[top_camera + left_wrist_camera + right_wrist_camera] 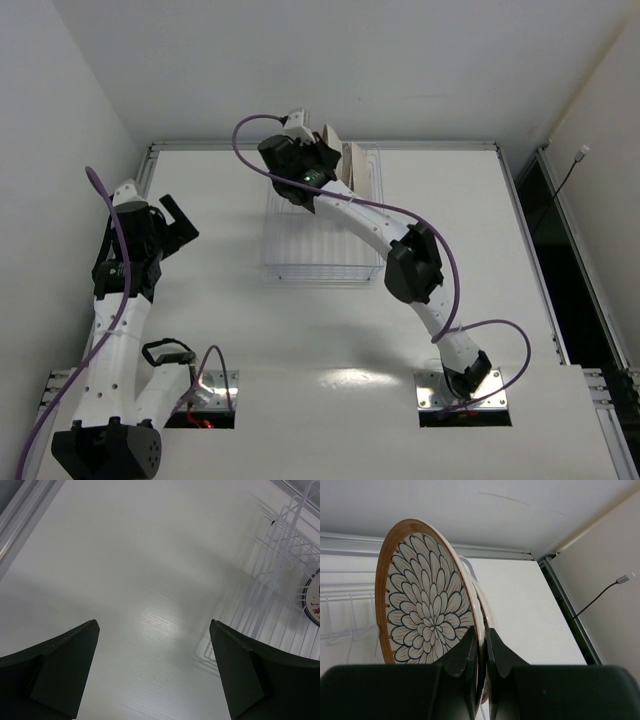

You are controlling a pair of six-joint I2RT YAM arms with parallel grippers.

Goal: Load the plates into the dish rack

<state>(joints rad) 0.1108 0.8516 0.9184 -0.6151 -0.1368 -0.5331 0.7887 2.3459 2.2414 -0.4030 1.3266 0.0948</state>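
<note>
Shows the right gripper point(481, 636) pinched narrow on the lower rim of a petal-patterned plate point(427, 610), held upright and edge-on with the painted face turned to the left of the fingers point(462, 660). Catches the pale rim of a second plate point(487, 605) just beyond the right-hand finger, too close to say whether touching. Places the dish rack point(320, 255) beneath and to the left of the grip, with only a few thin prongs point(350, 630) in sight from the wrist. Finds the left gripper point(154, 624) spread wide over the white table point(150, 545), holding nothing, with the rack's wire wall ahead and to the right of its fingers and a dark-rimmed plate point(313, 597) already standing behind those wires. Looks most exposed at the lowering: so thin a bite on the rim, likely to pivot or slip on an edge landing atop a prong rather than between two. Could also clip the neighbouring plate and tip it over, given the slim gap beside the right-hand finger. Might shove the light wire rack across the table under an off-line push, with no second gripper bracing it.
</note>
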